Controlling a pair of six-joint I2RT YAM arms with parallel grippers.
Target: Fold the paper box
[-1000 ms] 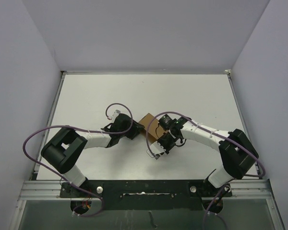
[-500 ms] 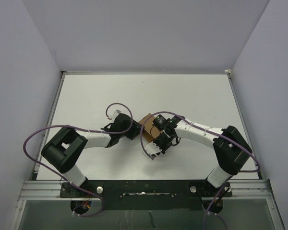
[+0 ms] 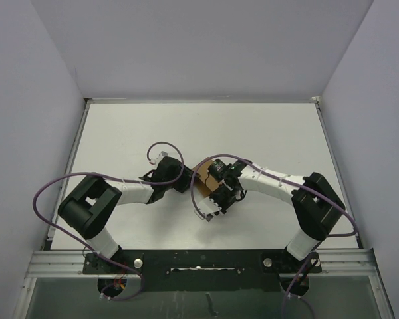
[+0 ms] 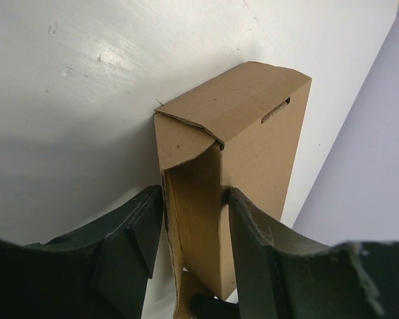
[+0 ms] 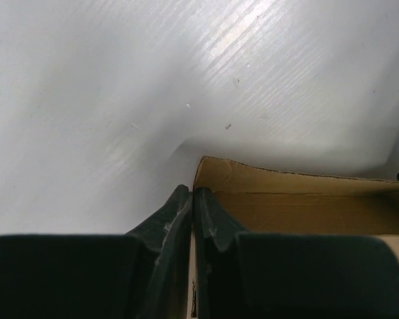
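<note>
Mid-table, both arms meet at the paper box (image 3: 204,183). It sits on the white table (image 3: 272,133) between the two wrists and is mostly hidden under them in the top view; only a brown patch shows.

Left gripper (image 4: 194,195):
- About half open, one dark finger (image 4: 136,232) on each side of the box, both touching cardboard. That reads as a grip across the box's narrow width.
- The box's long axis runs away from the wrist camera.
- Far end is closed. The top flap is folded over, with a rounded ear tucked at the corner and a small slot cut near the far edge.
- Near end, between the fingers, is not closed. The side wall gapes and a loose edge hangs down.

Right gripper (image 5: 193,194):
- Fingers are pressed together with practically no gap.
- A thin strip of brown cardboard shows between them lower down, so it looks pinched on a wall or flap edge of the box.
- The box's open interior runs off to the right of the fingers, and a raised corner stands just past the fingertips.
- I can't tell which flap this is.

Box position: roughly centred left to right, in the near half of the table and well away from every edge. Its underside is on or close to the table; the wrist views don't show contact clearly.

Purple cables (image 3: 53,189) loop off both arms, clear of the box.
</note>
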